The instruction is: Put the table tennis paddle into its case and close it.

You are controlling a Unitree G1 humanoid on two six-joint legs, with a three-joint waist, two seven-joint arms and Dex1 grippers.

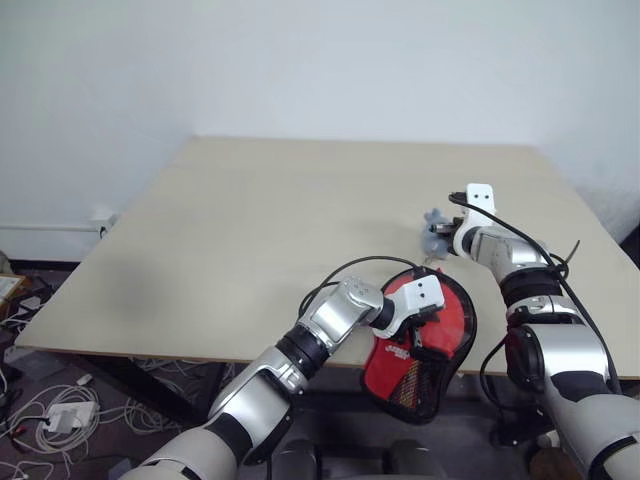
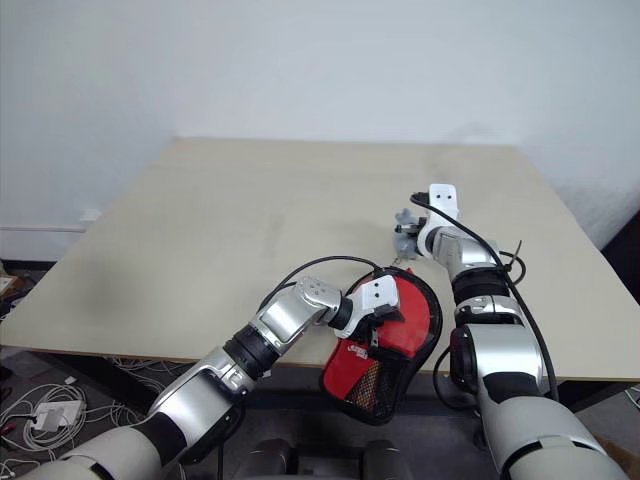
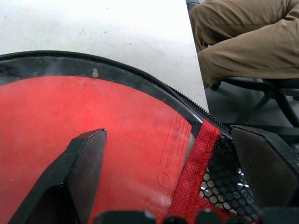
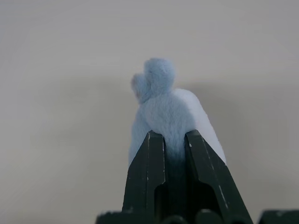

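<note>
The case (image 1: 408, 388) lies at the table's front edge, its red and mesh end hanging past the edge. Inside it shows the red face of the table tennis paddle (image 3: 70, 107), ringed by the case's black zip rim (image 3: 140, 79). My left gripper (image 3: 168, 133) is open at the case's mouth. One finger (image 3: 84, 158) is over the paddle's rubber and the other (image 3: 261, 158) is outside the raised mesh flap (image 3: 219, 182). Further back on the table, my right gripper (image 4: 169, 135) is shut on a pale blue plush thing (image 4: 163, 102).
The pale wooden table (image 1: 250, 230) stretches wide to the left and back, with a white wall behind it. A person's legs in tan trousers (image 3: 247, 42) sit on a chair just beyond the table's edge. Cables and a power strip (image 1: 55, 412) lie on the floor at left.
</note>
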